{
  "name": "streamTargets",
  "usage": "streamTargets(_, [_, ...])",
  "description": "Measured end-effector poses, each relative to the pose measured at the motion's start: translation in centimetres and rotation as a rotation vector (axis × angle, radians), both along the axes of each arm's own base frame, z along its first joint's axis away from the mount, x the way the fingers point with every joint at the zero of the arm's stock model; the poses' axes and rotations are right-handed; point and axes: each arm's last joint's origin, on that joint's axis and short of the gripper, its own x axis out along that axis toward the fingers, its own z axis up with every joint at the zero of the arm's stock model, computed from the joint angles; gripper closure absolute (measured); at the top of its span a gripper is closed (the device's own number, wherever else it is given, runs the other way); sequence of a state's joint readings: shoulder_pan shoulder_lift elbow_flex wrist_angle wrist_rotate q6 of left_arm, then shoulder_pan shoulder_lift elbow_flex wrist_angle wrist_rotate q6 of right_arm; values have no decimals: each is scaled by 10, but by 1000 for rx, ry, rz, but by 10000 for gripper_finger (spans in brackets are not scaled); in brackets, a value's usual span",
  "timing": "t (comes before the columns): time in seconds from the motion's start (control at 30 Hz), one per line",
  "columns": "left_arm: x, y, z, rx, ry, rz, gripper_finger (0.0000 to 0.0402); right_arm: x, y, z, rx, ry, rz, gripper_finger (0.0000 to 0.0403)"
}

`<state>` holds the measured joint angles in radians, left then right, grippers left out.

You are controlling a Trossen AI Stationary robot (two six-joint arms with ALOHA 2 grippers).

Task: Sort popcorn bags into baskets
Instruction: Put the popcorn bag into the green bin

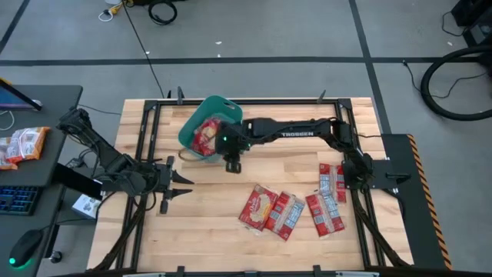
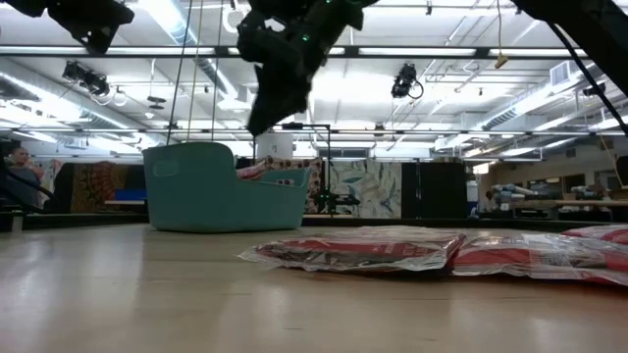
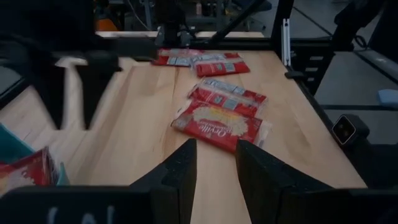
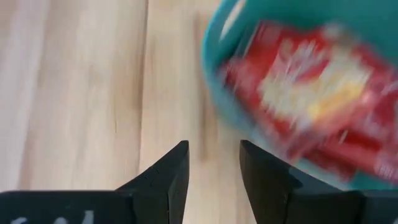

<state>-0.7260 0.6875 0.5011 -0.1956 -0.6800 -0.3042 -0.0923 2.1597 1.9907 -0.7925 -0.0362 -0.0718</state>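
Note:
The teal basket (image 1: pixel 192 135) stands on the table's far middle, with red popcorn bags (image 1: pixel 206 136) piled inside; the low view shows one bag (image 2: pixel 270 169) sticking up over its rim. Several more red bags lie flat on the near right: two together (image 1: pixel 269 210), one (image 1: pixel 325 213) and one (image 1: pixel 332 181). My right gripper (image 1: pixel 233 165) hangs open just beside the basket's near-right side, above bare wood (image 4: pixel 214 149), holding nothing. My left gripper (image 1: pixel 187 185) waits open at the table's left, level, pointing toward the bags (image 3: pixel 216 148).
A black frame (image 1: pixel 154 108) borders the wooden table. Bare wood lies between the left gripper and the loose bags (image 3: pixel 221 124). A side table with orange-and-white packets (image 1: pixel 23 145) and a keyboard stands off the left edge. The room shows behind the basket (image 2: pixel 231 186).

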Motion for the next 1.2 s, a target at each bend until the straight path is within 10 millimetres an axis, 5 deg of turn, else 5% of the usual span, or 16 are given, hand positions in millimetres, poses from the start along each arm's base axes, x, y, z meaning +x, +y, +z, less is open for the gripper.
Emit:
streamTargets(0.37, [0, -1, -2, -46, 18, 1, 285, -19, 87, -12, -151, 227, 110, 257])
streamTargets(0.63, [21, -19, -25, -20, 128, -7, 285, -42, 152, -27, -195, 340, 187, 257])
streamTargets(0.87, [48, -30, -41, -54, 151, -27, 285, -70, 187, -49, -205, 484, 136, 257])
streamTargets(1.2, [79, -38, -63, -27, 228, -56, 277, -116, 233, -55, -365, 596, -20, 257])
